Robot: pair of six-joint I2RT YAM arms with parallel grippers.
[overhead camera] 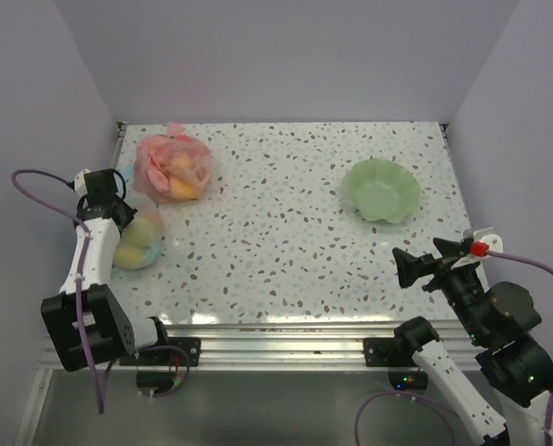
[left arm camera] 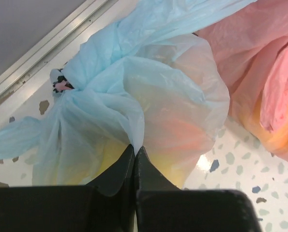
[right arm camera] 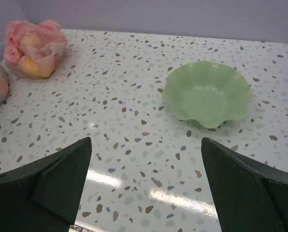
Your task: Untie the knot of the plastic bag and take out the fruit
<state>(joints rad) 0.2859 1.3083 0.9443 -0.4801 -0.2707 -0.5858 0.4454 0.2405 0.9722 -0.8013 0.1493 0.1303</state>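
Speckled white terrazzo table (overhead camera: pixel 276 232) boxed in by pale lilac walls. At its left edge, toward the far-left corner, sits the plastic bag (overhead camera: pixel 138 240). It is thin, crumpled, light-blue film, bunched into a tied knot (left arm camera: pixel 66 87). The fruit (left arm camera: pixel 177 140) shows through only as blurred yellow, peach and orange patches, so single pieces cannot be counted. The left gripper (left arm camera: pixel 134 154) is pressed together on a fold of the bag's film. From above, the wrist hides its fingertips. A pink bag (overhead camera: pixel 172 167) lies just beyond, touching the blue one. The right gripper (right arm camera: pixel 146 140) hangs spread wide over the near right edge, facing a green scalloped bowl (right arm camera: pixel 207 94). In its view the frame edge cuts the blue bag off.
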